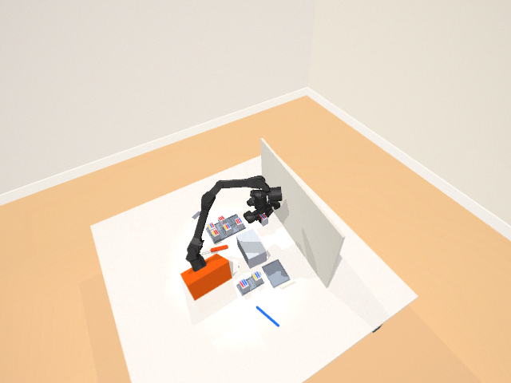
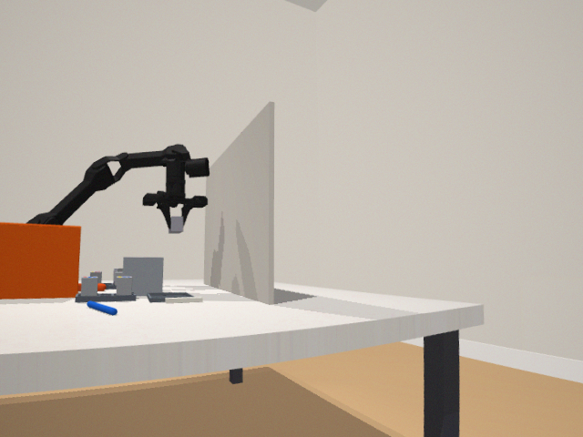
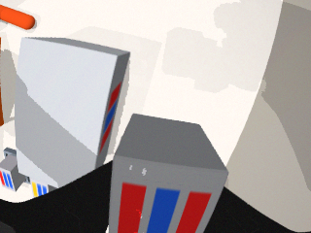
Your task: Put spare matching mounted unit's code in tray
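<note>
My gripper is shut on a grey spare, held high above the table. In the wrist view its face shows red, blue and red stripes. The mounted unit is a large grey box; its narrow side in the wrist view shows red, blue and red stripes, seen at a slant. The shallow grey tray holds nothing and lies beyond the unit from my gripper. Several striped spares stand in a dark rack left of the unit.
A small rack with two striped blocks stands beside the tray. A tall pale panel stands close to the wrist. An orange box, orange-handled tool and blue rod are also on the table.
</note>
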`<state>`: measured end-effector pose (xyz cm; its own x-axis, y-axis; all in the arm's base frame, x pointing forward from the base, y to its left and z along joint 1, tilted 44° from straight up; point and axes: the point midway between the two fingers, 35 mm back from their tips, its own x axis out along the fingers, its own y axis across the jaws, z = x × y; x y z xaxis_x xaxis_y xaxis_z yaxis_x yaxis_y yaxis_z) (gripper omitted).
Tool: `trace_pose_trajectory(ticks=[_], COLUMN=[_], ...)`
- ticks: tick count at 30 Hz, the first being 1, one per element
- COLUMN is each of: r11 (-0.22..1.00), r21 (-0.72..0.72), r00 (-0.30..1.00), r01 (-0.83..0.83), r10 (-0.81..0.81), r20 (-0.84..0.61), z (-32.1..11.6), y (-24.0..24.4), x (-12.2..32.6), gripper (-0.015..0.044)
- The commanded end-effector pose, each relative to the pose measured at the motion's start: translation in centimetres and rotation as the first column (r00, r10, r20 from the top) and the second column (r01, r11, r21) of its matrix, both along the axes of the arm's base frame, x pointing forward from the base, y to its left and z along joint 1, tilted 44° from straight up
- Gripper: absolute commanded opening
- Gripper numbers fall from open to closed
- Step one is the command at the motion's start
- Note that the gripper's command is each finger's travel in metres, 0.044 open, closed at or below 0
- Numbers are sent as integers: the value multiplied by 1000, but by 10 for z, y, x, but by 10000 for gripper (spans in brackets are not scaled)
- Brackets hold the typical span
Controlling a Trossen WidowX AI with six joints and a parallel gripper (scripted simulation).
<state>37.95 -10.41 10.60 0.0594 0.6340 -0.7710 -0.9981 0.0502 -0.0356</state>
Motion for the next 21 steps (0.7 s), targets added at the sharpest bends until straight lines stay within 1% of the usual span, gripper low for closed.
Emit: trace_pose_trajectory(ticks=[1, 12, 21], r11=[1000, 1000, 999], r21=[-2, 0, 26], r00=[1000, 1000, 1000], r01=[-10, 4, -22], r10=[10, -4, 22], r20=[-2, -26, -15], z=[-20, -84, -127], y=[-23, -86, -122], x=[-2, -22, -45], gripper=[0, 0, 0])
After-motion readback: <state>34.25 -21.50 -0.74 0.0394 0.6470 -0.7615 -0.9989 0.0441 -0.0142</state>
